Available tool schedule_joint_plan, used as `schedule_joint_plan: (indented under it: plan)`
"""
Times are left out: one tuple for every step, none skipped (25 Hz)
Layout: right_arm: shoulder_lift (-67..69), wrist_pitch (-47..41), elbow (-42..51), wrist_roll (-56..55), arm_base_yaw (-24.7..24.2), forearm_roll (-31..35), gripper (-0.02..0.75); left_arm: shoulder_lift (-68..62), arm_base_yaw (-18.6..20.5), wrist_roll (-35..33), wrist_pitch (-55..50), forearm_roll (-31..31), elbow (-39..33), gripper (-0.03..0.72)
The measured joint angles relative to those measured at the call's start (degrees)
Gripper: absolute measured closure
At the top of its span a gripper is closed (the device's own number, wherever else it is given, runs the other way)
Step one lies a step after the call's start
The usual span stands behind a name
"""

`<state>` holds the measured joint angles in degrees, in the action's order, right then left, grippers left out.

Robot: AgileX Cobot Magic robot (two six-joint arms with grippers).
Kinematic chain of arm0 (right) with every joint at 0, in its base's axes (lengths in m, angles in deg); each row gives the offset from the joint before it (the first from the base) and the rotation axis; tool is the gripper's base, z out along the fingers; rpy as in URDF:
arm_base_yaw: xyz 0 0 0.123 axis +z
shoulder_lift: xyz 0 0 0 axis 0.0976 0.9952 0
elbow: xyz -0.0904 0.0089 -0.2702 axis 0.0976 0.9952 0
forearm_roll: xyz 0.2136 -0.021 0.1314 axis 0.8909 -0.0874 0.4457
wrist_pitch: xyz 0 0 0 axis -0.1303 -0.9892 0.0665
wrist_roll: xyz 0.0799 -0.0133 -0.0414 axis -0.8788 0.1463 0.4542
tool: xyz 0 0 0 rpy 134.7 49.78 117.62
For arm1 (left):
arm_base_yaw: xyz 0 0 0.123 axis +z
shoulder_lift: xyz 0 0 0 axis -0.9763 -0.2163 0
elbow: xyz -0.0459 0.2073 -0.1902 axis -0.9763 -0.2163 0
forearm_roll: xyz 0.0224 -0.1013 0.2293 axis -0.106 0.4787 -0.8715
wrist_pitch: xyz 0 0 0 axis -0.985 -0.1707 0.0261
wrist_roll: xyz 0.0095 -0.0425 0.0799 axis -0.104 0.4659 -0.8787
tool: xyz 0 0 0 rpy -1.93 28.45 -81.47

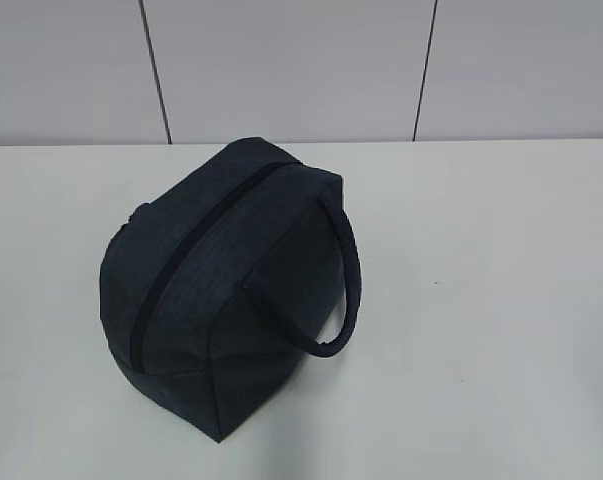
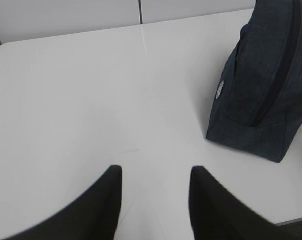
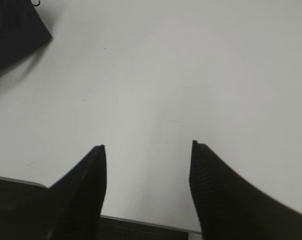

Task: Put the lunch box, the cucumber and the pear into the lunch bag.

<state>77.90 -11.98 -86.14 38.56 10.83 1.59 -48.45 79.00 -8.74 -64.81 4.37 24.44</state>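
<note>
Left tool (image 2: 156,172) and right tool (image 3: 148,147): two, both parted, gripping nothing, above the white surface (image 1: 501,300). One zipped lunch bag (image 1: 231,290).

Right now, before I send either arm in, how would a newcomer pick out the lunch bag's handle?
On the white table stands one thing, a dark navy lunch bag, left of the middle. Its zipper runs along the top, shut as far as it shows. The handle is the thick padded loop arching off the bag's right side.
</note>
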Motion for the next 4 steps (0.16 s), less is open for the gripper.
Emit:
schedule_joint_plan:
  plan:
    - [0.0,0.0,0.0,0.0,0.0,0.0,0.314,0.0,0.0,0.0,0.0,0.0,0.0,0.419]
    - [0.0,0.0,0.0,0.0,0.0,0.0,0.314,0.0,0.0,0.0,0.0,0.0,0.0,0.419]
    - [0.0,0.0,0.0,0.0,0.0,0.0,0.314,0.0,0.0,0.0,0.0,0.0,0.0,0.419]
    - [0.0,0.0,0.0,0.0,0.0,0.0,0.314,0.0,0.0,0.0,0.0,0.0,0.0,0.419]
